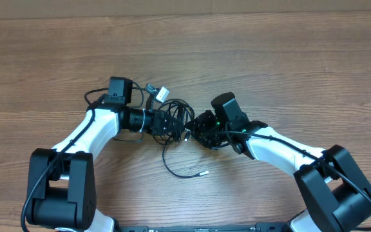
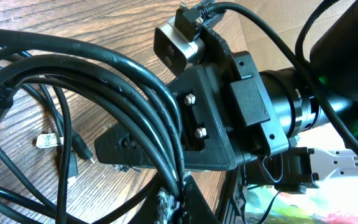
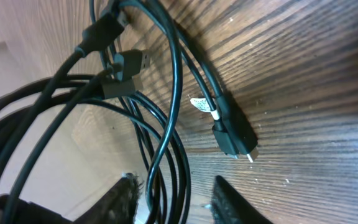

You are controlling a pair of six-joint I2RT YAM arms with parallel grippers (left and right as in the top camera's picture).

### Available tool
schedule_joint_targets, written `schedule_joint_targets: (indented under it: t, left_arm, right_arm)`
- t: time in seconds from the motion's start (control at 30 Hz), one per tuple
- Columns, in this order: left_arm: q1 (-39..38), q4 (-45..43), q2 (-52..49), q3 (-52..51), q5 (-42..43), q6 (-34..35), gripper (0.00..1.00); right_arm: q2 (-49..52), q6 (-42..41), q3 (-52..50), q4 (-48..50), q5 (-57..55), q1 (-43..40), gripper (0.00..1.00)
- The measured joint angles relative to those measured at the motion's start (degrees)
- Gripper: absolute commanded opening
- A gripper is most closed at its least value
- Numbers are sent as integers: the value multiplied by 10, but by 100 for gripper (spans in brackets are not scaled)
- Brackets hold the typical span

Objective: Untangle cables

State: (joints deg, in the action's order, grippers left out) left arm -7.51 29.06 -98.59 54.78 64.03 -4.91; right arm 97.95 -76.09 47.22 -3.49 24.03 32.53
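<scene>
Pinching a bundle of thin black flexible cables (image 2: 135,93) with small silver and white plug ends, the left gripper (image 2: 176,202) has its jaws closed down on the strands. In the left wrist view they sweep in from the left and converge at the bottom edge, where they disappear between the finger pads.

From overhead the left gripper (image 1: 171,122) sits at the left side of the tangle of cables (image 1: 180,109). The tangle lies near the middle of the brown wood-grain table (image 1: 269,58), between the two arms. The right gripper (image 1: 197,129) meets the tangle from the right, close to the left gripper and almost nose to nose with it.

In the right wrist view the right gripper (image 3: 174,185) has its jaws partly apart, with a moderate gap, neither wide nor closed. Several strands run down through that gap between the two black fingers (image 3: 126,196); whether the pads touch them I cannot tell.

Beside these strands on the wood lies a black plug with a silver tip (image 3: 236,138), its cord carrying a small white label (image 3: 201,104). Another flat black plug (image 3: 132,62) sits among the loops above it.

Overhead, one loose strand curves out of the tangle toward the near edge and ends in a small silver plug (image 1: 204,173), lying apart from both grippers. The white piece at the far side of the tangle is the left arm's wrist camera.
</scene>
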Motion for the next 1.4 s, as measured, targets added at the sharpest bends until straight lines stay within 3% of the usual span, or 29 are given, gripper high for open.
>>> schedule_joint_targets:
  t: [1.17,1.4]
  left_arm:
    - [0,-1,0,0,-2,0,4]
    - [0,-1,0,0,-2,0,4]
  right_arm:
    - [61,-30,0,95,-17,23,35]
    - [61,-31,0,95,-28,42,19]
